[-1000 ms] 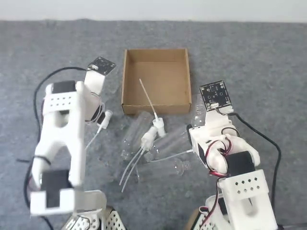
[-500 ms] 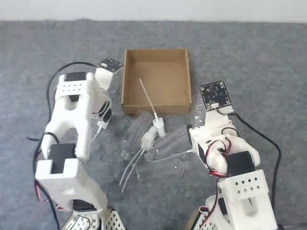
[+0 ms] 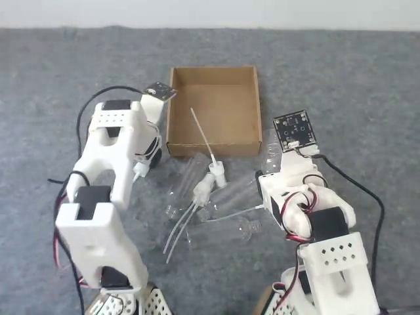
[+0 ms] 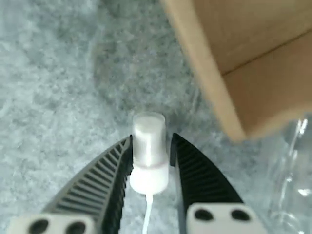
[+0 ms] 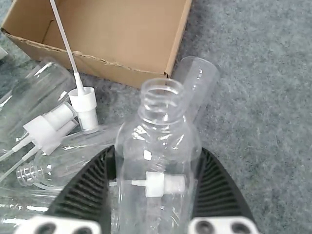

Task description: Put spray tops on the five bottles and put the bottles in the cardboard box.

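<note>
Carpet [image 3: 52, 65], left hand [image 4: 151, 138] around spray top [image 4: 148, 158]

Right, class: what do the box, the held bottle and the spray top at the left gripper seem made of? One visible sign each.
Box: matte brown cardboard, raw fibrous edge. Bottle: likely clear glossy plastic, see-through with glints. Spray top: probably smooth white plastic, opaque with sheen.

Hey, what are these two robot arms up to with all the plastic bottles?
The left gripper is open around a white spray top near a corner of the cardboard box. The right gripper grips a clear bottle with its neck open, no top on yet. Other bottles and spray tops lie loose on the grey carpet before the box, which holds no bottle so far.
</note>
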You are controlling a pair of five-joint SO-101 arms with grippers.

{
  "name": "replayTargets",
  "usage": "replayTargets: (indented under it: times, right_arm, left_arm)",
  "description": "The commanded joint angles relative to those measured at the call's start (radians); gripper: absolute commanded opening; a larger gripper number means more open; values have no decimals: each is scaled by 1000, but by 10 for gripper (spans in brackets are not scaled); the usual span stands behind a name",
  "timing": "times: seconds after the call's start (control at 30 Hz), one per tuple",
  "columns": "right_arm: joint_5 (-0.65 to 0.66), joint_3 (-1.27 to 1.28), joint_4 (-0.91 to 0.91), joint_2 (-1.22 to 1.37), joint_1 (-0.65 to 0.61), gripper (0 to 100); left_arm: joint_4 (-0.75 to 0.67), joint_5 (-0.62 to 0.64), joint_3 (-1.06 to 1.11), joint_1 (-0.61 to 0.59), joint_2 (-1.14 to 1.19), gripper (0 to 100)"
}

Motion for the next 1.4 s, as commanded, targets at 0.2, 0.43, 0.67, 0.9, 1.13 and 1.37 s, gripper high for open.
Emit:
replayTargets:
  times: [0.2, 0.43, 0.67, 0.9, 1.13, 1.37]
  right_arm:
    - [-11, 5, -28, -33, 13, 44]
    - [-11, 6, -30, -33, 13, 44]
    - [-11, 8, -30, -33, 13, 44]
    - [-11, 8, -30, -33, 12, 44]
    - [-11, 11, -30, -33, 8, 45]
    - [-11, 11, -30, -33, 7, 44]
  left_arm:
    - [-14, 12, -113, -3, 100, 54]
    - [83, 12, -171, -2, 100, 13]
    - [210, 12, -271, -3, 98, 12]
    - [236, 87, -297, -11, 86, 12]
    - [196, 89, -160, -8, -133, 12]
    - [41, 133, 47, -11, -338, 12]
